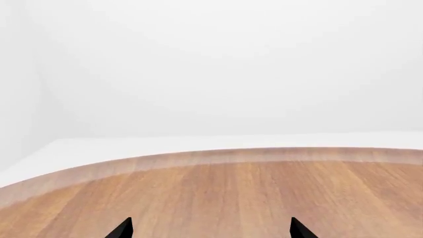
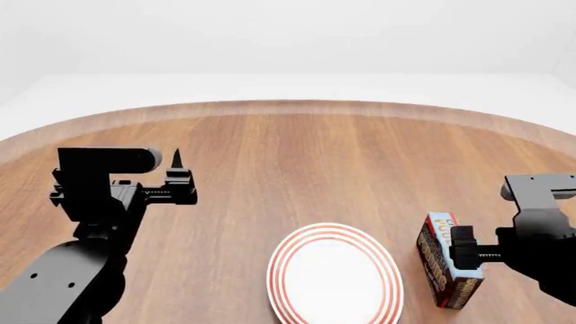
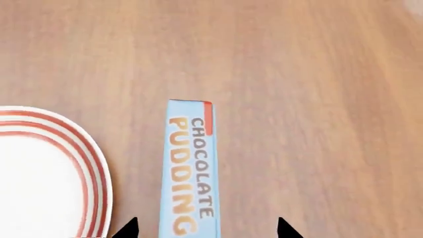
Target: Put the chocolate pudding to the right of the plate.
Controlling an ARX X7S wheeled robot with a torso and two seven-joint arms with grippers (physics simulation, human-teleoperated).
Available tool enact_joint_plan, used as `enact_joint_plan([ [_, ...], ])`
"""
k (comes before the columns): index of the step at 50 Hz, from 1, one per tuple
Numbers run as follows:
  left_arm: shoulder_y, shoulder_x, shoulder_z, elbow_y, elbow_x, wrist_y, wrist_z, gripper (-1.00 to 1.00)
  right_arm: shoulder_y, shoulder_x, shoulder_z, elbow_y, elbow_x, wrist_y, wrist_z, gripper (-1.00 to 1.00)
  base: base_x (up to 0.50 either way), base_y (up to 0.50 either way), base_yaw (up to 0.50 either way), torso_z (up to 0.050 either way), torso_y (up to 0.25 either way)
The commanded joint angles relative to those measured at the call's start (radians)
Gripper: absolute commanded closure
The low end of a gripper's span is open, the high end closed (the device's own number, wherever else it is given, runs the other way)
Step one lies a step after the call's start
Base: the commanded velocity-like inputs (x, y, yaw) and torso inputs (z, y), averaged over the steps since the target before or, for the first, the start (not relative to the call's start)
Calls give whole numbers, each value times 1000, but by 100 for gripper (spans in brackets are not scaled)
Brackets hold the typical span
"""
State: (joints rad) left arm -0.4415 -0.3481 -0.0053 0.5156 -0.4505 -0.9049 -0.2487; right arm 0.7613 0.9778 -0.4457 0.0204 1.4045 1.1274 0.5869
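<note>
The chocolate pudding (image 2: 443, 266) is a dark brown carton with a light blue top, standing on edge on the wooden table just right of the plate (image 2: 335, 277). The plate is white with red-brown rings. In the right wrist view the chocolate pudding (image 3: 189, 168) lies between my right gripper's (image 3: 207, 229) black fingertips (image 3: 129, 229), with a gap on each side, and the plate (image 3: 46, 173) is beside it. My right gripper (image 2: 463, 246) is open over the carton. At the table's left, my left gripper (image 2: 177, 177) hangs open over bare wood, holding nothing (image 1: 210, 229).
The round wooden table (image 2: 297, 155) curves away to a far edge (image 1: 218, 154), with white floor and wall beyond. Nothing else stands on the table in these views.
</note>
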Motion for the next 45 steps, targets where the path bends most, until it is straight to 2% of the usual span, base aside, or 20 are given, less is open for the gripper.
enact_joint_plan([
  [1,-9,-2,7,-3,-3,-3,-3,-100,62,47,65,-93,95,32,51,-100,0,0,0,0,0],
  [11,-14,-4,9,-3,-7,-6,-6,-100,57,48,109,-158,98,-31,37,-100,0,0,0,0,0],
  [15,-16,-5,8,1,-10,-8,-8,-100,-8,65,197,-262,105,-147,45,-100,0,0,0,0,0],
  [17,-16,-3,9,-1,-10,-4,-7,-100,-98,58,258,-328,68,-255,60,-100,0,0,0,0,0],
  [19,-19,-2,12,0,-11,-6,-9,-100,-182,42,263,-411,-93,-361,74,-100,0,0,0,0,0],
  [21,-22,-3,13,9,-15,-15,-12,-100,-235,26,283,-452,-134,-426,65,-100,0,0,0,0,0],
  [22,-27,-4,12,18,-18,-23,-15,-100,-285,9,303,-505,-214,-506,62,-100,0,0,0,0,0],
  [25,-36,-3,12,24,-22,-32,-19,-100,-326,-12,306,-559,-277,-557,74,-100,0,0,0,0,0],
  [26,-46,-1,16,29,-24,-39,-21,-100,-343,-29,286,-597,-368,-596,79,-100,0,0,0,0,0],
  [32,-92,3,36,52,-32,-67,-29,-100,-332,-98,219,-634,-595,-678,108,-100,0,0,0,0,0],
  [38,-131,7,60,58,-31,-66,-27,-100,-321,-154,209,-626,-663,-751,105,-100,0,0,0,0,0],
  [43,-143,-5,112,68,13,-24,-31,-100,-354,-193,162,-625,-882,-864,128,-100,0,0,0,0,0],
  [45,-146,5,105,68,-4,-35,-28,-100,-360,-208,159,-618,-879,-889,117,-100,0,0,0,0,0],
])
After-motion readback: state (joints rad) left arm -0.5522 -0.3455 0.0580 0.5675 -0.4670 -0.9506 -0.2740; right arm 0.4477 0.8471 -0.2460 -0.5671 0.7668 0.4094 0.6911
